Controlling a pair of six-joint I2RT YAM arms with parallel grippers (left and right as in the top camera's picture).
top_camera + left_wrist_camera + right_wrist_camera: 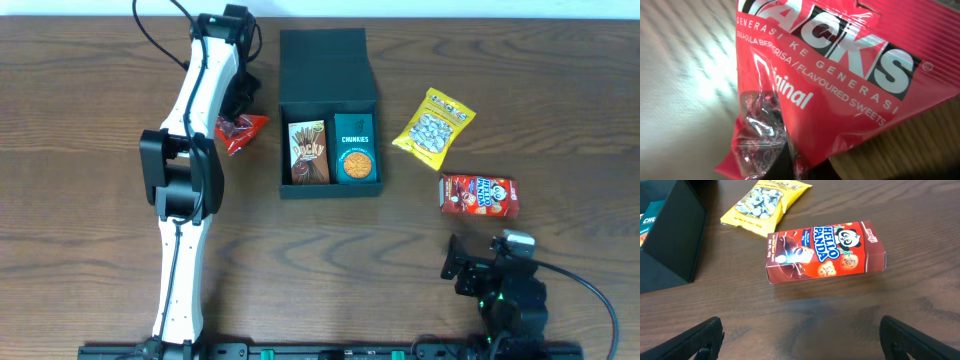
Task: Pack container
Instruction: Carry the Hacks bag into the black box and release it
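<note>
Tightly, the left gripper (238, 118) pinched the red packet (243, 133) by the container (328, 190); the right gripper (805, 340) gaped empty before the panda box (825, 252).

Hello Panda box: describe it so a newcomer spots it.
From the dark open container mid-table, look right. Two snacks lie loose there; the Hello Panda box is the lower one in the overhead view. It is a red rigid carton with a panda face, unlike the soft yellow packet beyond it.
</note>
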